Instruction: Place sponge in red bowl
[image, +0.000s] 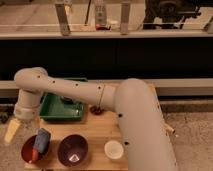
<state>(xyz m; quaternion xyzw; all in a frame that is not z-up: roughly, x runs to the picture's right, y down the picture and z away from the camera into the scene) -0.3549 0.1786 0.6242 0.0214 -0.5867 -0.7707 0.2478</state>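
The blue sponge (42, 140) stands tilted at the right side of the red bowl (29, 151), with its lower end inside the bowl, at the front left of the wooden table (97, 131). My gripper (13, 130) is at the end of the white arm (75, 92), to the left of the bowl and slightly above it, apart from the sponge. Nothing shows in the gripper.
A dark purple bowl (73, 149) sits just right of the red bowl. A small white cup (114, 149) stands further right. A green tray (60, 111) with dark items lies behind them. A small dark object (95, 109) lies beside the tray. A dark counter runs behind the table.
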